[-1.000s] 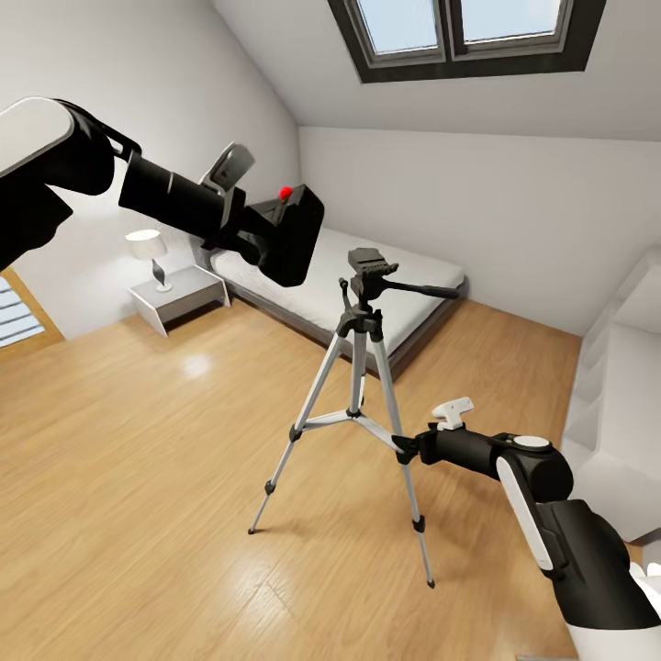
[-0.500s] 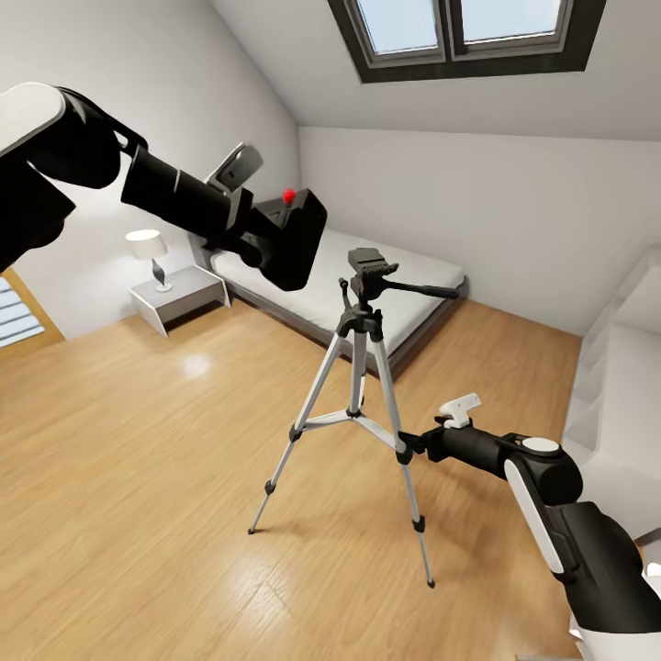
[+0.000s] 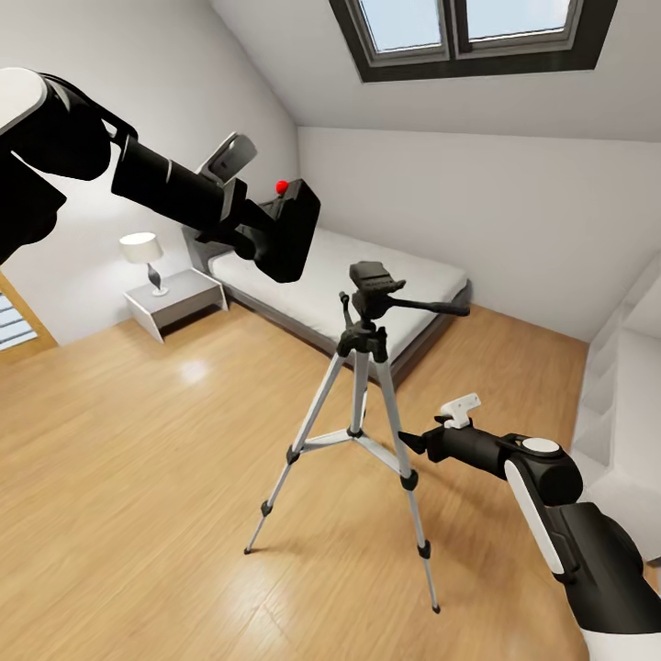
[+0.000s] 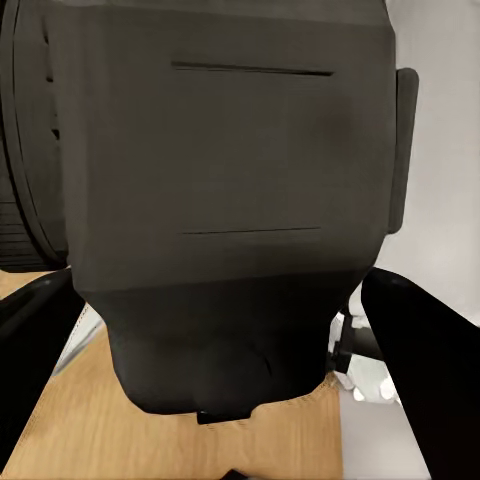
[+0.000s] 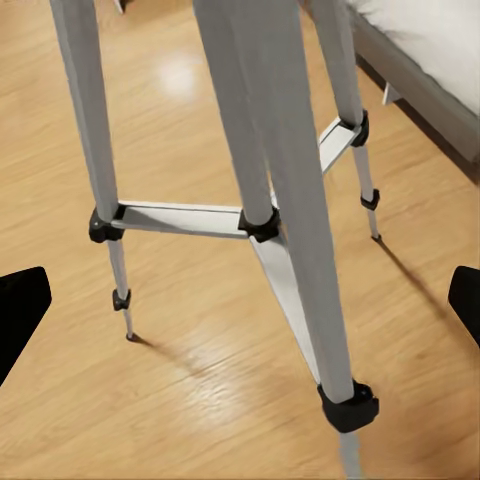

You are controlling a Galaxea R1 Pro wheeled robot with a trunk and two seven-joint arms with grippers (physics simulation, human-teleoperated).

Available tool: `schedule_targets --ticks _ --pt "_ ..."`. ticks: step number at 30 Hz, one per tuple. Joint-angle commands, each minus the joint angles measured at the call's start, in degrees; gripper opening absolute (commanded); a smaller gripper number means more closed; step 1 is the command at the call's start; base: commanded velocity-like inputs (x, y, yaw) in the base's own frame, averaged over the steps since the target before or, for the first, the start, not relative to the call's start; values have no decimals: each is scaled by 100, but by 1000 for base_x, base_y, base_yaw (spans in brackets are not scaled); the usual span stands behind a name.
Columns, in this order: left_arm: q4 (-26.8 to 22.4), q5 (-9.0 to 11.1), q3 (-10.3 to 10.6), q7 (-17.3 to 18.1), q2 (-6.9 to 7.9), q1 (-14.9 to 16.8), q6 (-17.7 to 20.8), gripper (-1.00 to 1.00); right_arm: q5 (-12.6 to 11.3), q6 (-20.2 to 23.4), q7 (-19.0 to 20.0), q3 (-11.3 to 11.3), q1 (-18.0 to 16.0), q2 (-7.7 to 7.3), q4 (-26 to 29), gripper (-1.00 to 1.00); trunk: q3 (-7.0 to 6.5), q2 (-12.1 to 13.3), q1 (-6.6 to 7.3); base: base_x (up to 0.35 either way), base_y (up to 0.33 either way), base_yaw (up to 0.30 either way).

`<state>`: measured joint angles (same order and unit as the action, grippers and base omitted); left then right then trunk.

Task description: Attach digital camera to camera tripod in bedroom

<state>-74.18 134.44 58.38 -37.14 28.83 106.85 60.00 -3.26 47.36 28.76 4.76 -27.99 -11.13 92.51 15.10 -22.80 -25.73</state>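
Observation:
My left gripper (image 3: 268, 229) is shut on the black digital camera (image 3: 290, 229), whose red button (image 3: 283, 187) points up. I hold it in the air, up and to the left of the tripod's black head (image 3: 372, 274). In the left wrist view the camera body (image 4: 230, 200) sits between the dark fingers (image 4: 420, 380). The camera tripod (image 3: 358, 404) stands on the wood floor with its silver legs spread. My right gripper (image 3: 406, 443) hovers open beside the near right leg. The tripod legs (image 5: 270, 190) stand ahead of the wide-apart fingertips (image 5: 18, 305).
The low grey bed (image 3: 404, 271) lies behind the tripod under the skylight (image 3: 468, 28). A white nightstand (image 3: 179, 298) with a lamp (image 3: 140, 252) stands at the left wall. White shelving (image 3: 624, 386) lines the right side. Open wood floor (image 3: 138, 477) spreads at the front left.
The head view has shifted a little. My left arm has lifted the digital camera slightly up and left relative to the tripod head. The right gripper stays by the tripod leg.

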Motion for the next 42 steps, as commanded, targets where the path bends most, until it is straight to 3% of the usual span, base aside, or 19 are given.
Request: schedule_targets --ticks 1,12,25,42 --pt "-4 56 10 -41 5 12 0 -100 -31 37 -11 6 -5 -3 4 100 11 -12 -5 165 0 0" --pt "-5 56 7 -55 9 11 0 -100 -26 51 -11 7 4 -1 4 100 11 -12 -5 55 -3 7" --pt "-2 56 7 -56 15 11 0 -100 -25 63 -11 19 4 2 4 100 11 -12 -5 3 -143 159" --pt "-3 56 7 -56 18 11 0 -100 -25 54 -12 154 5 -3 4 100 11 -12 -5 30 -36 11"
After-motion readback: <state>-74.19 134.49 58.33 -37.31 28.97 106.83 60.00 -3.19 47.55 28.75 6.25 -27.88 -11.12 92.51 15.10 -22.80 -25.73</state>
